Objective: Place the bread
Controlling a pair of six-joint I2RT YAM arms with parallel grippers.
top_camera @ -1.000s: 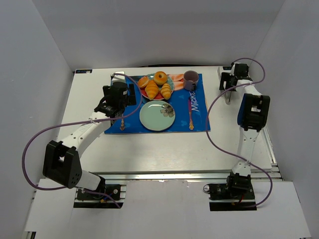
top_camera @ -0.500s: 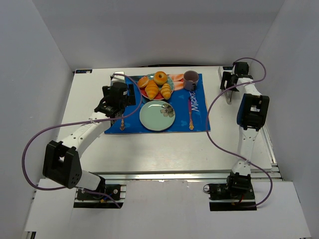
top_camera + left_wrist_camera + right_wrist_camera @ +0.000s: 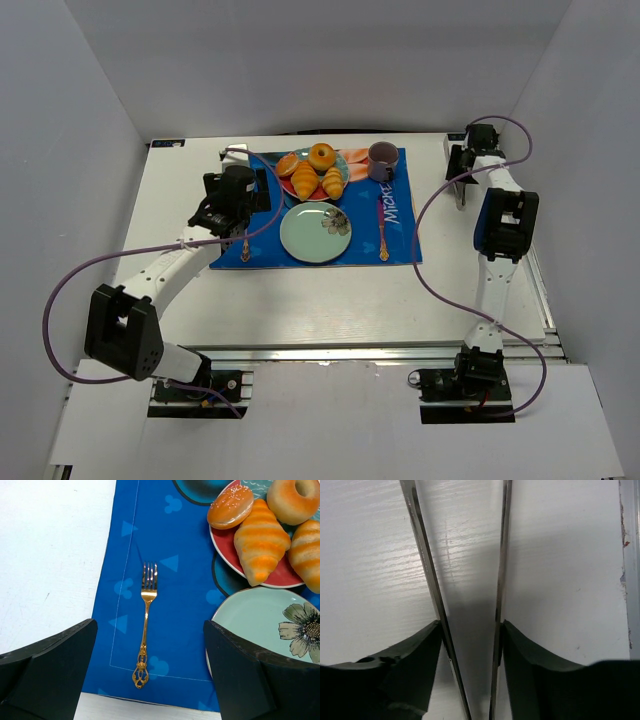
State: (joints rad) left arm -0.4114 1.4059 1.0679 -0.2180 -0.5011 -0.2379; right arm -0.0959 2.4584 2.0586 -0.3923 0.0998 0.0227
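Bread: golden-orange ridged croissant (image 3: 261,540) with tapered ends, on the red plate (image 3: 280,577) at the upper right of the left wrist view, touching a seeded bun (image 3: 230,506).
Left gripper (image 3: 150,627): jaws wide and empty, above the fork (image 3: 148,592) on the blue mat (image 3: 165,540).
Right gripper (image 3: 470,625): upper right of the overhead view, jaws narrow, holding tongs (image 3: 426,560) over the white surface (image 3: 365,555).
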